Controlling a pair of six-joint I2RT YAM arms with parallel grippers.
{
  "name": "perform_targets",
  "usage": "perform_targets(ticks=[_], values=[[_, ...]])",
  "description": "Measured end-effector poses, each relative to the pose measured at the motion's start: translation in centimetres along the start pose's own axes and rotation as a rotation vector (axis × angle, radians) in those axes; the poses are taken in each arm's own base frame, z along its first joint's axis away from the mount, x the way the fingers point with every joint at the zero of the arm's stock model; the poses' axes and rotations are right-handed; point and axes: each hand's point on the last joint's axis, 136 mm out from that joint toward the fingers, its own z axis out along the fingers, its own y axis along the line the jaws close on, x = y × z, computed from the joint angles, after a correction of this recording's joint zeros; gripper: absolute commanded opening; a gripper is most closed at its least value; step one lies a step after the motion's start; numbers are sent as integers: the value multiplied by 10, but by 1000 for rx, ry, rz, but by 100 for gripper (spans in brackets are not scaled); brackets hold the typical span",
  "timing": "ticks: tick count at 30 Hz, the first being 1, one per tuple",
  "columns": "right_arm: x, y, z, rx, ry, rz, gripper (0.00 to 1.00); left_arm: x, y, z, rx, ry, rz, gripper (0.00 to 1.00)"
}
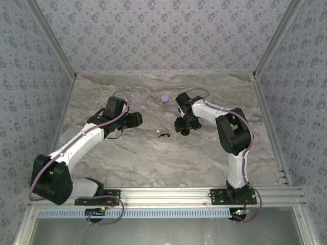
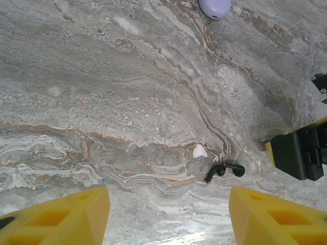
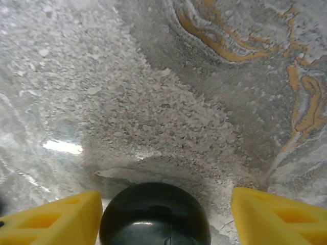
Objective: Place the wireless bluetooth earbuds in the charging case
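- The task looks barely begun: the two wireless bluetooth earbuds (image 2: pixel 199 151), small and black, lie loose together near the middle of the table (image 1: pixel 127 158), just beside a tiny pale nub and not touching it
- A lilac round piece (image 1: pixel 164 97) sits well apart from the earbuds, toward the far edge of the table and about midway along it
- The left gripper (image 2: pixel 168 204) points at the stretch of table that holds the earbuds and the pale nub, its yellow fingers (image 2: pixel 71 214) apart with nothing between them
- The right gripper (image 3: pixel 166 193) is low over the table, its fingers apart on either side of a glossy black dome (image 3: pixel 154 219); a gap shows on one side, so it does not look clamped, and I cannot tell what the dome is
- Left to do, by my reading: pick up each earbud, get the case open, and seat them in it
- The table has a grey marble pattern with tan veins and one bright patch of glare; an aluminium rail (image 1: pixel 168 194) runs along its near edge
- Blue-grey walls (image 1: pixel 163 30) printed with small flower motifs close in three sides, with metal posts at the far corners
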Motion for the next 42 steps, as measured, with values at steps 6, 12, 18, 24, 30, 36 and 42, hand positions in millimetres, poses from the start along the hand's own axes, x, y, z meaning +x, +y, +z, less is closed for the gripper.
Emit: perform_targets(ticks=[6,12,18,24,30,36,42], values=[[1,2,0,3,4,-11,50,-1,1,0,-9,-6,0,63],[0,4,-1,1,3,-42,43,-1,2,0,-12,-7,0,62],[-2,19,-2,-28,13,-165,43,-1,2,0,-13,-7,-1,62],[-4,45,1,-47,29,-352,43,0,3,0,-14,-5,-8,62],[-3,52,2,-45,50,-436,52,0,3,0,-14,-4,-12,62],[-3,51,3,-41,55,-457,66,1,0,1,-1,4,-10,62],[-9,43,-14,-60,0,-406,69,16,-8,17,35,82,8,58]])
